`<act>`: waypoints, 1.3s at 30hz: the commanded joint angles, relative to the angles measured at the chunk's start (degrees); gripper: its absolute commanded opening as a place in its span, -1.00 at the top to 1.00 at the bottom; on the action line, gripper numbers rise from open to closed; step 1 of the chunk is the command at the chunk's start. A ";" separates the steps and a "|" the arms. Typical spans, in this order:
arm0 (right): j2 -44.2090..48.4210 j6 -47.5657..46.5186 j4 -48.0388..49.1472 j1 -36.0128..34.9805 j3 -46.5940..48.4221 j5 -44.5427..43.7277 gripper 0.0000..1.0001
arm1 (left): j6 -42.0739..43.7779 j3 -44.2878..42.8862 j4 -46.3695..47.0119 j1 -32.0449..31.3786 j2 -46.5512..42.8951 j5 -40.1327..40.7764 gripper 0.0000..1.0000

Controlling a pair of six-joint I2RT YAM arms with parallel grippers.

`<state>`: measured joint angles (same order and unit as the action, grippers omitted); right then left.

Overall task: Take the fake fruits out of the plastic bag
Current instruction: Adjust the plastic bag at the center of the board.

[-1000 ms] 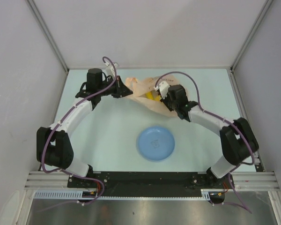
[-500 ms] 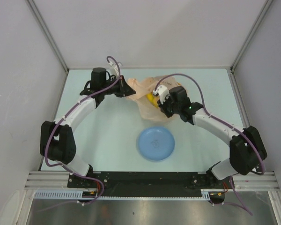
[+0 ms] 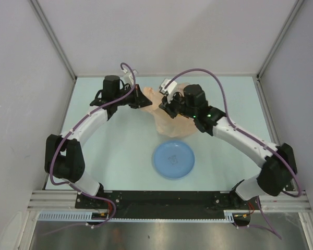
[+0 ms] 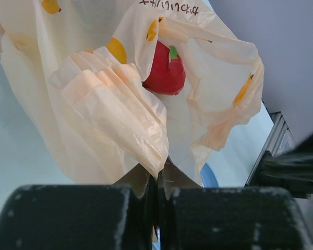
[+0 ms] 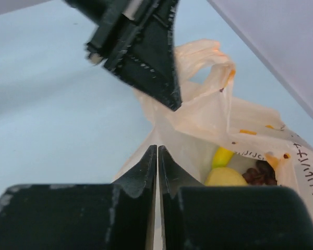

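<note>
The peach-orange plastic bag [image 3: 172, 124] hangs bunched from my left gripper at the back middle of the table. My left gripper [image 3: 142, 99] is shut on a gathered fold of the bag [image 4: 120, 104]. The red dragon fruit [image 4: 165, 73] shows through the bag's opening in the left wrist view. My right gripper [image 3: 168, 107] is shut on nothing, close to the left gripper [image 5: 146, 57]. Inside the bag I see the yellow banana [image 5: 222, 155], the yellowish pear-like fruit [image 5: 227, 177] and the dark grape bunch [image 5: 258, 174].
A round blue plate [image 3: 173, 159] lies on the table in front of the bag; a sliver of it shows in the left wrist view [image 4: 208, 178]. Grey walls with metal posts close in the back and both sides.
My right gripper has moved left and towards the back, close to the left gripper, and the bag has bunched up below them. The left gripper keeps its hold and has shifted slightly right.
</note>
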<state>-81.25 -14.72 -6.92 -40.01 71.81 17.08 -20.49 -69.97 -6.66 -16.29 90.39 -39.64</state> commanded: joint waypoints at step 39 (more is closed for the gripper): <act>-17.01 0.04 8.24 12.94 -3.17 -29.28 -0.52 | 4.67 -5.08 -2.05 -1.81 0.58 -1.76 0.92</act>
<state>-98.48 -17.45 -3.36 -28.53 65.39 -1.34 -17.41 -72.18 -8.95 -17.89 90.85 -39.86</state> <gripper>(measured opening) 0.738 0.034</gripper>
